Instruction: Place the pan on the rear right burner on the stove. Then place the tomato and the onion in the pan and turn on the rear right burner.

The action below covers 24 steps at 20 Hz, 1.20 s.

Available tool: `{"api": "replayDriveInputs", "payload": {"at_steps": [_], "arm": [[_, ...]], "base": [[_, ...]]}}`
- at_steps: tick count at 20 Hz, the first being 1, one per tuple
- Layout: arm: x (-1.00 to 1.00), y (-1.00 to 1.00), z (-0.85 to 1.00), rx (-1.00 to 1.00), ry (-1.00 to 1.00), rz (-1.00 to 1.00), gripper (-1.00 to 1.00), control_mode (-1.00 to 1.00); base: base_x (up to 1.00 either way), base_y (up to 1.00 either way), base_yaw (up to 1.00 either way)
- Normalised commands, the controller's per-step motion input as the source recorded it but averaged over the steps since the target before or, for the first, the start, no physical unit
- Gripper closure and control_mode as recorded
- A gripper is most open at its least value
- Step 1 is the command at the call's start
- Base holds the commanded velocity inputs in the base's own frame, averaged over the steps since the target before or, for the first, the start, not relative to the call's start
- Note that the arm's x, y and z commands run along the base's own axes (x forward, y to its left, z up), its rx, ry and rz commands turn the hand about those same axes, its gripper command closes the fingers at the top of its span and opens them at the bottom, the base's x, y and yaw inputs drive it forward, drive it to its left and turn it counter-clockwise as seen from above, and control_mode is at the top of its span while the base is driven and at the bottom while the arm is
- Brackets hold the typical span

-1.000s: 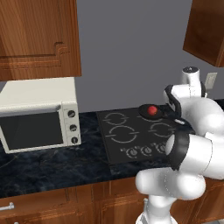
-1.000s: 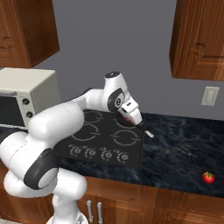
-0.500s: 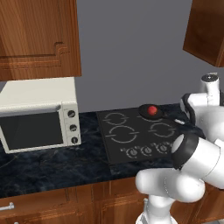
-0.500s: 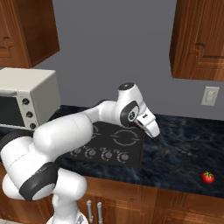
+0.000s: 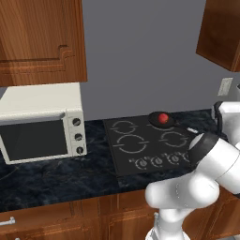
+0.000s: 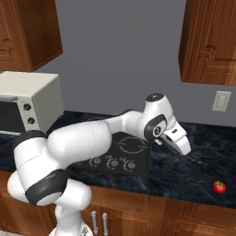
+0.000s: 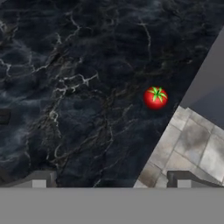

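Note:
The black pan sits at the back right of the stove, covering the rear right burner. A round red thing, apparently the onion, lies in it. The tomato rests on the dark counter far to the right, near the front edge. In the hand view the tomato lies ahead and to the right. My gripper hangs over the counter just right of the stove, well short of the tomato. It is open, its fingertips wide apart with nothing between them.
A white toaster oven stands on the counter left of the stove. The stove's knobs line its front edge. In the hand view the counter's front edge runs just right of the tomato, with tiled floor below. Wooden cabinets hang overhead.
My arm has swung right from above the pan to over the counter beside the stove. The red thing stays in the pan, and the tomato has not moved.

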Motion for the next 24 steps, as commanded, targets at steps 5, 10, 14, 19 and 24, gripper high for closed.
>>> {"api": "replayDriveInputs", "payload": {"at_steps": [5,10,14,19,24], "arm": [[-0.45,-0.56,0.00,0.08,0.03,-0.01,-1.00,-1.00],[-0.32,-0.49,0.00,0.13,0.00,0.00,-1.00,-1.00],[-0.07,-0.45,-0.01,0.09,0.00,0.00,-1.00,-1.00],[0.00,-0.45,-0.13,0.06,0.00,0.00,-1.00,-1.00],[0.00,-0.30,-0.29,0.06,0.00,0.00,-1.00,-1.00]], "base": [[0.00,0.00,0.00],[0.00,0.00,0.00],[0.00,0.00,0.00],[0.00,0.00,0.00],[0.00,0.00,0.00]]}}
